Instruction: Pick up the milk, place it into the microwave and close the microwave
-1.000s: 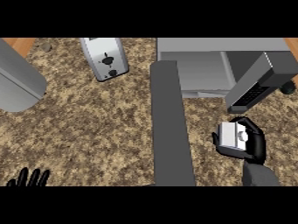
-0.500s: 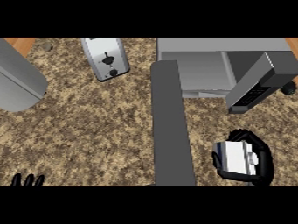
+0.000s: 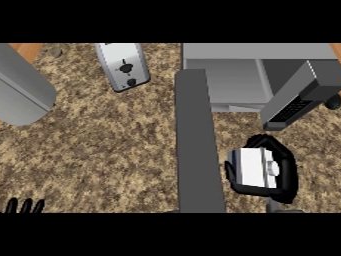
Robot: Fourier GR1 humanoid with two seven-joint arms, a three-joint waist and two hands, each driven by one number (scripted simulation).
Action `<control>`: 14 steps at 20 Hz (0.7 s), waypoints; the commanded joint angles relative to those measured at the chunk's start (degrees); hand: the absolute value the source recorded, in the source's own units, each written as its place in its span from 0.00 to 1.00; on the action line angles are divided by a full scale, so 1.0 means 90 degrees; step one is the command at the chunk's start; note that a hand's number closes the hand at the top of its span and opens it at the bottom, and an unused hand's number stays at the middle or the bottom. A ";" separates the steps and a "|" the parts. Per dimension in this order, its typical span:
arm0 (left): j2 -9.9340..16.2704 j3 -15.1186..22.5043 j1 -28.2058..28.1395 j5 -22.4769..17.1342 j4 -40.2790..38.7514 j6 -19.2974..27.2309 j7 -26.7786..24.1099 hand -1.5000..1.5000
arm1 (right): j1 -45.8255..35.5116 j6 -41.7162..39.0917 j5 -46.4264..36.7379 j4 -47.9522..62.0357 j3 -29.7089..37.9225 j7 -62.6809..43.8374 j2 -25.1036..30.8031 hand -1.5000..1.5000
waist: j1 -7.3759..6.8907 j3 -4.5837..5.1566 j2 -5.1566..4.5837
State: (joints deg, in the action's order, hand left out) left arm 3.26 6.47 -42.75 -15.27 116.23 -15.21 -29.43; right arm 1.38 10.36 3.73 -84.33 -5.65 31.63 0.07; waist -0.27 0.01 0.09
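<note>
tabletop (image 3: 114, 145): speckled stone | milk (image 3: 256, 167): clasped by curled right hand (image 3: 282, 167) fingers | microwave (image 3: 265, 75): open | left hand (image 3: 24, 206): fingers straight, apart

We have a single view, from the head, looking steeply down on the speckled worktop (image 3: 114, 145). It sits fairly close: the microwave (image 3: 254, 75) lies along the far edge, and our forearms enter from the near edge.
</note>
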 commanded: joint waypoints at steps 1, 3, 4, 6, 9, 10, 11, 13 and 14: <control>0.0215 -0.0386 -0.0225 -0.0326 -0.0147 -0.0340 -0.0293 0.00 | -0.0630 0.0794 -0.0190 0.0612 -0.0323 -0.0100 -0.0008 1.00 | -0.0056 -0.0002 -0.0008; -0.0114 0.0107 -0.0076 0.0219 -0.0091 0.0053 -0.0068 0.00 | -0.1097 0.0512 -0.0179 0.0710 0.0114 -0.0403 0.0058 1.00 | -0.0029 -0.0003 -0.0009; 0.0074 -0.0284 0.0098 -0.0213 -0.0307 -0.0188 -0.0115 0.00 | -0.1169 0.0592 -0.0070 0.0956 -0.0011 -0.0260 -0.0007 1.00 | -0.0026 -0.0002 -0.0010; 0.0072 -0.0227 -0.0156 0.0025 -0.0366 -0.0267 -0.0420 0.00 | -0.1619 0.1137 -0.0163 0.1403 -0.0276 -0.0408 -0.0007 1.00 | -0.0058 -0.0002 -0.0010; 0.0250 -0.0552 0.0066 -0.0343 -0.0428 -0.0408 -0.0257 0.00 | -0.2459 0.1632 -0.0250 0.2293 -0.0106 -0.0618 -0.0008 1.00 | -0.0091 -0.0003 -0.0024; 0.0204 -0.0428 -0.0049 -0.0416 0.0241 -0.0160 0.0268 0.00 | -0.2266 0.1073 -0.0303 0.2692 0.0300 -0.0083 0.0118 1.00 | -0.0063 -0.0007 -0.0027; -0.0104 0.0022 -0.0122 0.0094 -0.0275 -0.0202 -0.0212 0.00 | -0.2593 0.1521 -0.0197 0.3159 0.0186 0.0027 -0.0006 1.00 | -0.0108 -0.0007 -0.0032; 0.0299 -0.0594 -0.0139 -0.0448 -0.0188 -0.0470 -0.0161 0.00 | -0.3208 0.1797 -0.0248 0.3538 0.0241 -0.0475 -0.0006 1.00 | -0.0124 -0.0004 -0.0031; 0.0108 -0.0313 -0.0099 -0.0370 0.0206 -0.0181 0.0244 0.00 | -0.3088 0.1541 -0.0124 0.4088 0.0514 0.0246 -0.0006 1.00 | -0.0101 -0.0008 -0.0038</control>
State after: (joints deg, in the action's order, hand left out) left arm 4.48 3.36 -43.70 -17.55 115.34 -17.69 -30.12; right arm -21.02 22.82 2.11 -57.57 -3.74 30.92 0.34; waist -1.05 -0.02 -0.13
